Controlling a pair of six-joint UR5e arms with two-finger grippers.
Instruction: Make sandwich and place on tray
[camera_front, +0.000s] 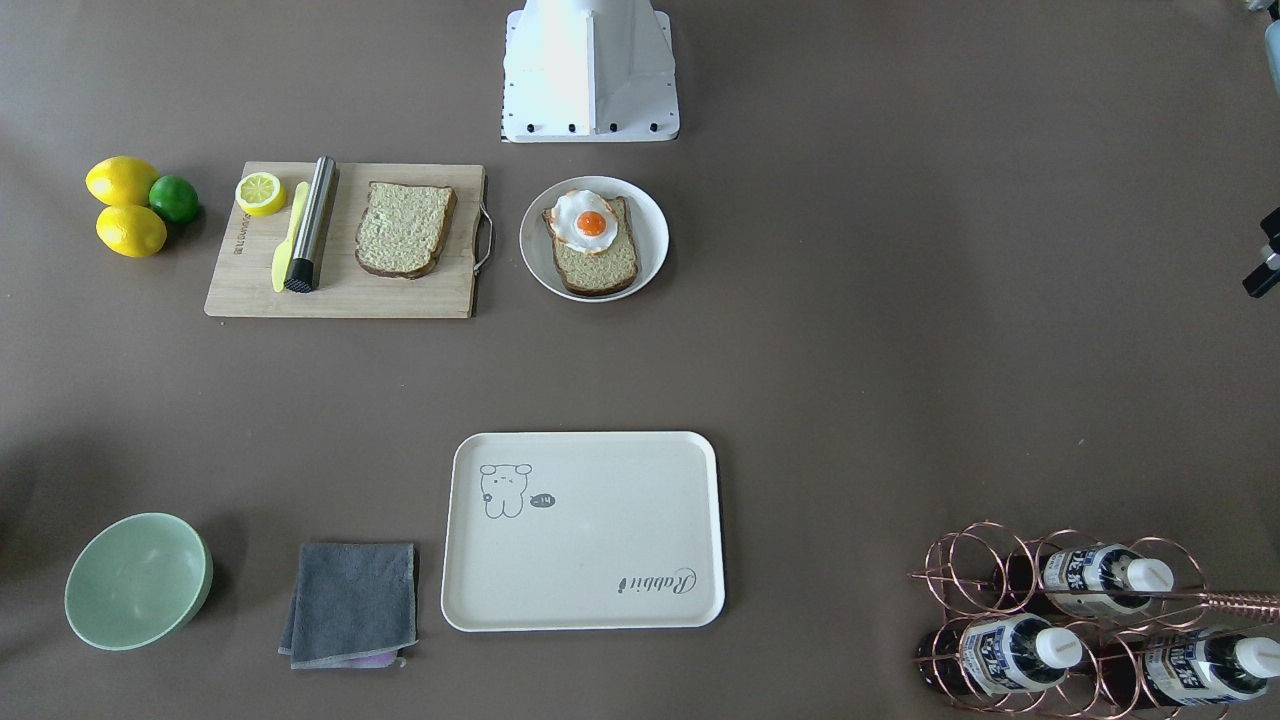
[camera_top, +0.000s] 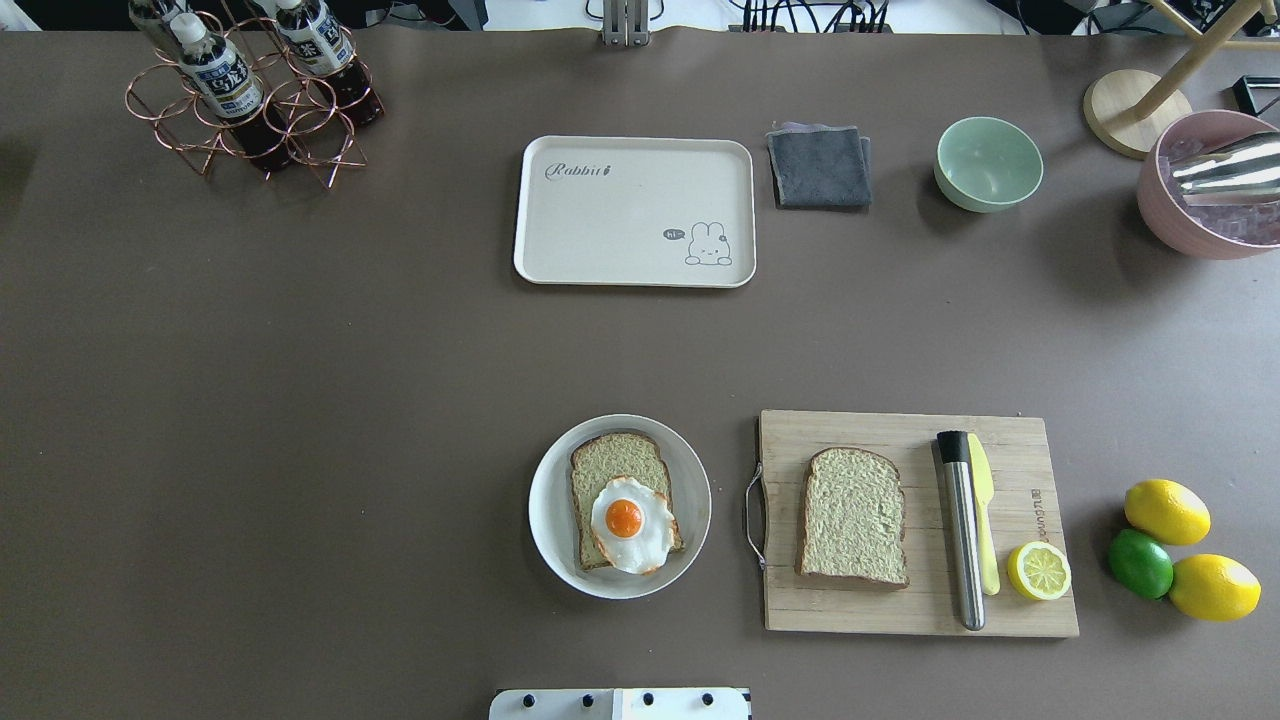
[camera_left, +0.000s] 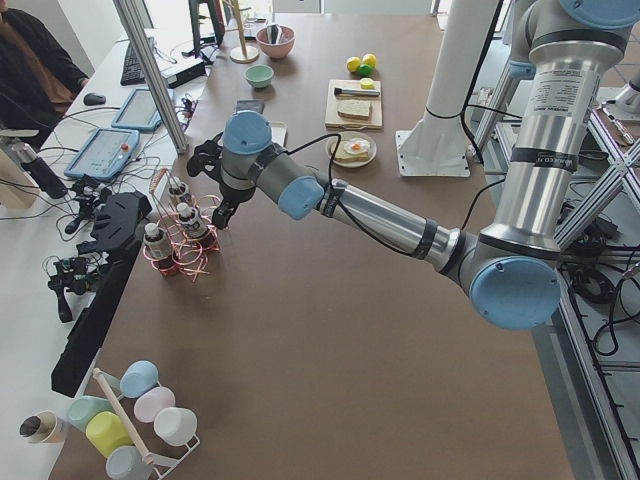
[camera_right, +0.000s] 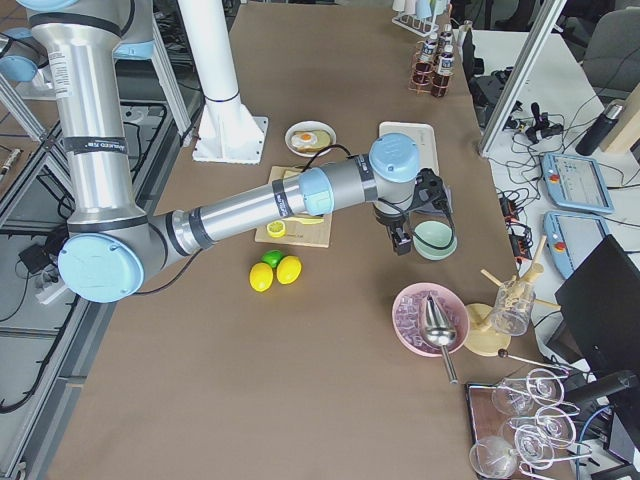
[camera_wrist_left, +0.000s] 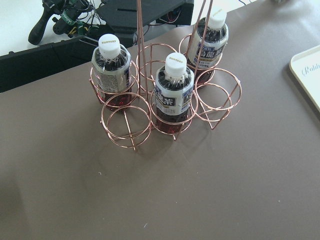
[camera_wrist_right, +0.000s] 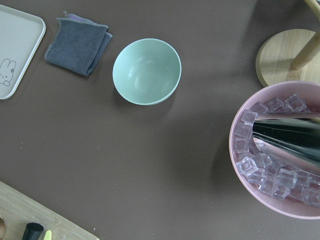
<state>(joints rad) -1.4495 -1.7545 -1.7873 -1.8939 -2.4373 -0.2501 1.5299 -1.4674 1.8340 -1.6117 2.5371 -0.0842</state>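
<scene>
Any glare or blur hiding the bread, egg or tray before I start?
Overhead: egg, board's bread slice and tray sharp, evenly lit, soft shadows only; glare just on the metal scoop. Front-facing: tray glare-free, print legible. Right wrist: green bowl crisp.

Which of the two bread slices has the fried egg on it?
The slice on the round white plate, with the fried egg on top. The other slice lies bare on the wooden cutting board.
</scene>
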